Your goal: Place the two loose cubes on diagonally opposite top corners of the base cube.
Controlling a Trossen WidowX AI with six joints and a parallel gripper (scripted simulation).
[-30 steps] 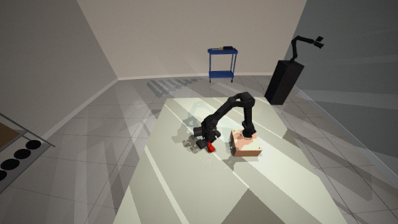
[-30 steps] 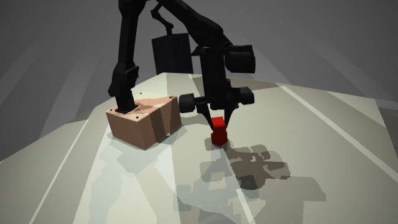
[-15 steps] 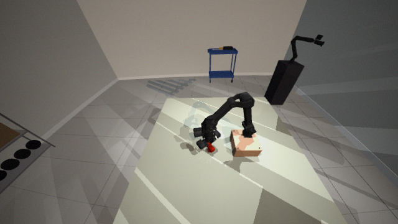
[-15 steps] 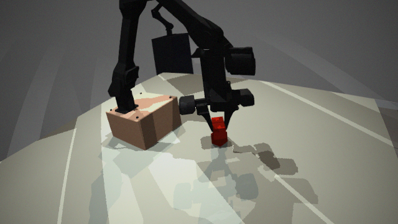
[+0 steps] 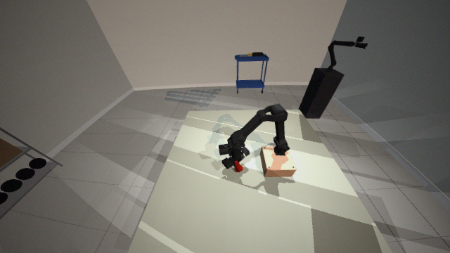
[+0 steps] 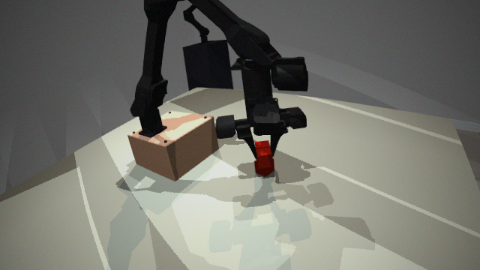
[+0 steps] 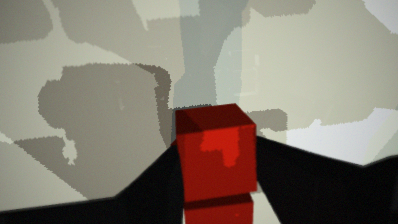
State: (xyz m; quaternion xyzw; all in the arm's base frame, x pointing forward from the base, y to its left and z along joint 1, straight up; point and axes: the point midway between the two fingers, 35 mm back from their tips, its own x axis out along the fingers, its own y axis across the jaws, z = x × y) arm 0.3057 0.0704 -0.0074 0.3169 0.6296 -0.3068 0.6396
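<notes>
The red cubes (image 5: 238,166) (image 6: 264,165) (image 7: 218,165) form a pile near the middle of the desk (image 5: 225,218) (image 6: 375,150) (image 7: 325,65) in the top view, apart from the box (image 5: 280,172) (image 6: 193,150). The tool (image 5: 238,162) (image 6: 265,157) (image 7: 213,149) looks clamped on an upper cube. Likely final placing: check level and gap, then part gently and lift straight.

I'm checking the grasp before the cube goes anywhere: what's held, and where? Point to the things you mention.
A red cube (image 5: 238,166) (image 6: 263,151) (image 7: 219,167), apparently pinched by two opposite side faces between the fingertips.
</notes>
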